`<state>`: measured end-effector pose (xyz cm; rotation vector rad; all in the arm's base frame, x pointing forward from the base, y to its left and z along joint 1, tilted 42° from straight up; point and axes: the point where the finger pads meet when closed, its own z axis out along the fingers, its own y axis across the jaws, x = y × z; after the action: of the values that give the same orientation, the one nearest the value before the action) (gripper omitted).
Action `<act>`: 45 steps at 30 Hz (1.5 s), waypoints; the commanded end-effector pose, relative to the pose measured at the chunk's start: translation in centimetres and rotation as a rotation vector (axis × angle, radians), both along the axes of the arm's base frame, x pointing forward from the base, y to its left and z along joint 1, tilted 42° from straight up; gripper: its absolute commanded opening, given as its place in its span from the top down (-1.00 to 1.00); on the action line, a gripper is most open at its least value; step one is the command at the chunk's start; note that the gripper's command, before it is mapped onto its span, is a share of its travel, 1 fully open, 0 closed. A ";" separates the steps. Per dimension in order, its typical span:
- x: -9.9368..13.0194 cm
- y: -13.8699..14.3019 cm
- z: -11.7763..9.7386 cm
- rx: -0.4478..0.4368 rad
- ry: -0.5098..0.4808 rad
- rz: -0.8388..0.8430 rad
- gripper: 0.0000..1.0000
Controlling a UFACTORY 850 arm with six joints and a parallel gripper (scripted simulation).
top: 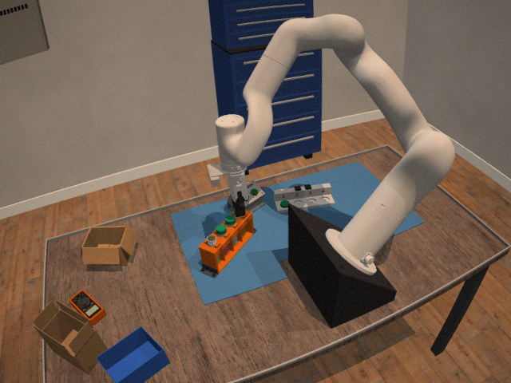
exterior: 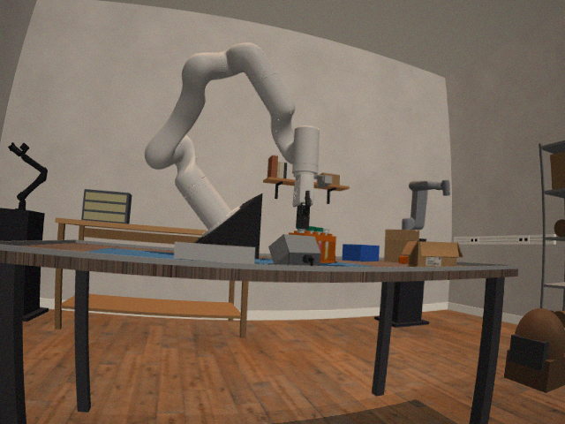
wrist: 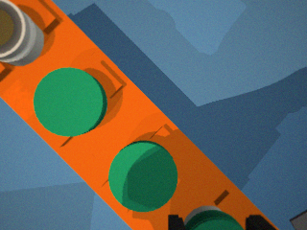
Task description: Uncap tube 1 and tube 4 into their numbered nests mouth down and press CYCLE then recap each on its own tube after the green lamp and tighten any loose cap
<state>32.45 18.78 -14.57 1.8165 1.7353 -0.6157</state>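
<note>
My gripper [top: 239, 214] [exterior: 302, 226] [wrist: 215, 225] points down at the far end of the orange decapping station [top: 208, 257] [exterior: 329, 250]. It is shut on the green cap of tube 4 [wrist: 214, 221]; a pale rim shows beside that cap. Tube 1 [top: 211, 240] [wrist: 33, 44] stands uncapped. The tube 2 cap [top: 221, 229] [wrist: 69, 102] and tube 3 cap [top: 230, 219] [wrist: 143, 176] sit on their tubes. A green cap [top: 284, 203] lies in nest 1 of the cap tray [top: 326, 191]. The amber lamp [top: 297, 187] and green lamp [top: 307, 187] look dark. CYCLE is hidden.
The key housing [top: 253, 203] [exterior: 287, 249] with the green READY key [top: 254, 191] stands just behind the gripper. The arm's black base [top: 313, 263] is to the right. Cardboard boxes [top: 101, 253] [top: 89, 350], a multimeter [top: 84, 304] and a blue bin [top: 134, 358] lie to the left.
</note>
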 end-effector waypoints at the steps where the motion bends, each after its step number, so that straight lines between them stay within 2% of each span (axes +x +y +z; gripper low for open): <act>1: 0.1 0.1 0.0 0.002 -0.007 0.000 1.00; 12: 0.1 0.1 0.0 0.002 -0.007 0.000 1.00; 26: 0.0 0.1 0.0 -0.031 0.459 0.522 1.00; 28: 0.0 0.1 0.0 -0.031 0.459 0.522 1.00; 43: 0.0 0.1 0.1 -0.066 0.958 1.080 1.00; 45: 0.0 0.1 0.1 -0.066 0.958 1.080 1.00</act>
<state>32.42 18.79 -14.53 0.3617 2.7646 -1.0101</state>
